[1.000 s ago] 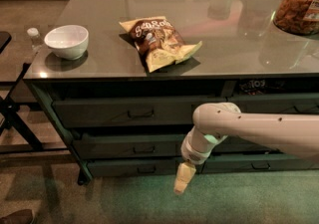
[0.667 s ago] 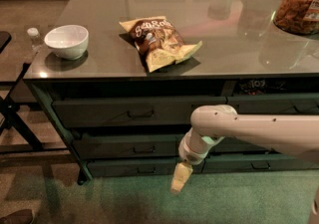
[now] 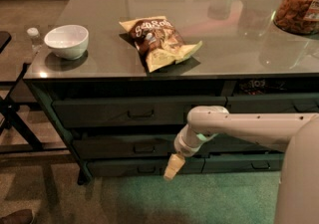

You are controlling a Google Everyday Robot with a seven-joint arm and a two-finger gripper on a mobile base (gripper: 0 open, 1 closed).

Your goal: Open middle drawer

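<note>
The middle drawer (image 3: 119,147) is a long dark grey-green front in the left stack under the counter, with a small dark loop handle (image 3: 143,148) at its centre; it looks closed. The taller top drawer (image 3: 114,112) is above it and the slim bottom drawer (image 3: 124,168) below it. My gripper (image 3: 172,167) hangs from the white arm (image 3: 239,126) that reaches in from the right. It is in front of the bottom drawer's right end, below and to the right of the middle handle and apart from it.
On the glass counter (image 3: 234,54) lie a chip bag (image 3: 158,40) and a white bowl (image 3: 66,41), with a snack jar (image 3: 298,4) at the far right. A small bottle (image 3: 34,36) and a dark stand (image 3: 17,123) are at the left. More drawers (image 3: 269,103) are behind my arm.
My gripper has moved down and a little to the left, closer to the drawer fronts. The drawers have not moved.
</note>
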